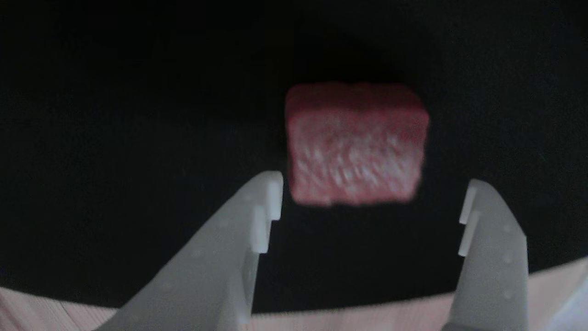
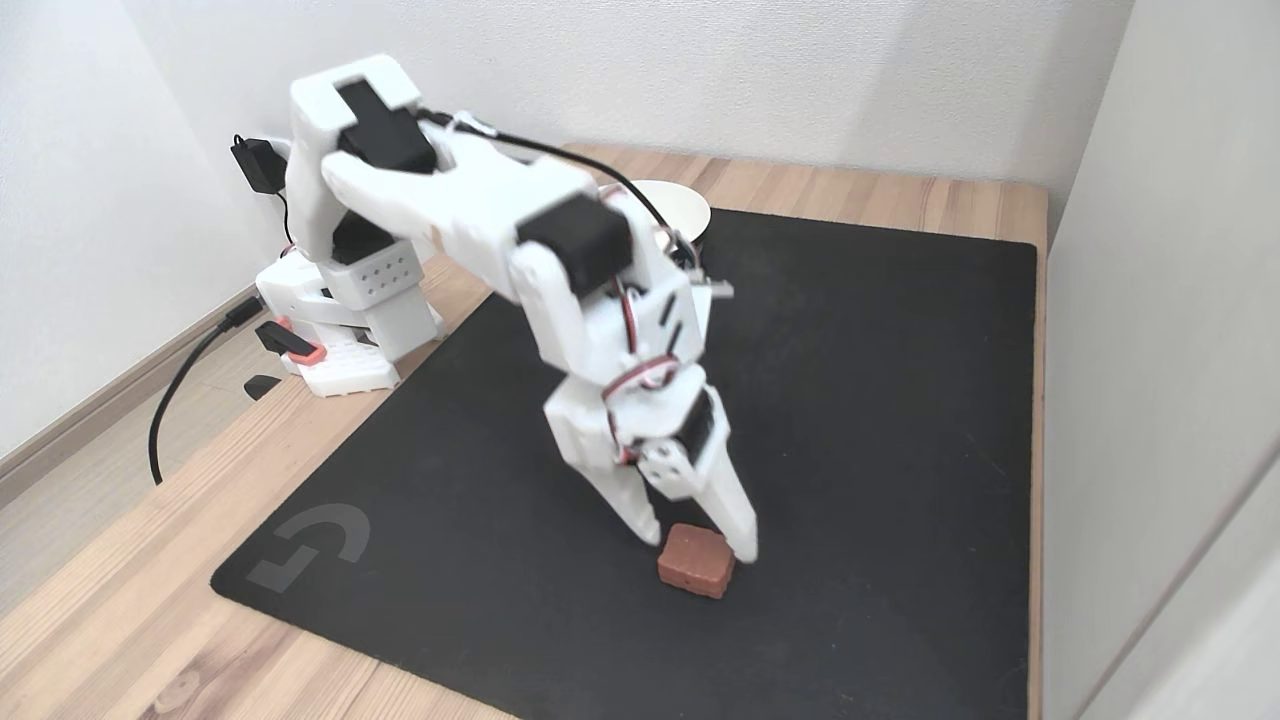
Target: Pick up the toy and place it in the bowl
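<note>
The arm hides most of the white bowl (image 2: 690,208) at the black mat's (image 2: 900,400) far edge, while the blurred other view shows the gripper (image 1: 370,200) spread wide, its tips short of the toy (image 2: 696,560) near the mat's front edge.

bare black mat (image 2: 880,420) all around the toy (image 2: 696,560), bowl (image 2: 690,208) behind the arm (image 2: 560,260)
</note>
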Controlling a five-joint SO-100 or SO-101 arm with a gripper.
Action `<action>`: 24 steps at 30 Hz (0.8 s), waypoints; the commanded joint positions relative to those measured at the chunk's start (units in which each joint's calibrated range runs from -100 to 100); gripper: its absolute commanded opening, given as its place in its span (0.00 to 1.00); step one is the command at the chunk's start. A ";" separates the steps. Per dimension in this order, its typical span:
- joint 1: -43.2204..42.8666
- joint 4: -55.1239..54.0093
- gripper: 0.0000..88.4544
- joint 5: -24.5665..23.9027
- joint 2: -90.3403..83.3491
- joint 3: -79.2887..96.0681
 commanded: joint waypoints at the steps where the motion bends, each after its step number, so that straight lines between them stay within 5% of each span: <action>1: -0.07 -1.59 0.30 0.31 1.18 -2.23; 17: -0.07 -1.59 0.29 -0.16 9.60 -7.01; 20: -0.16 -1.42 0.21 -0.22 9.60 -6.65; 22: -0.16 -1.42 0.02 -0.27 9.85 -6.56; 24: -0.07 -1.25 0.04 -0.43 10.18 -6.56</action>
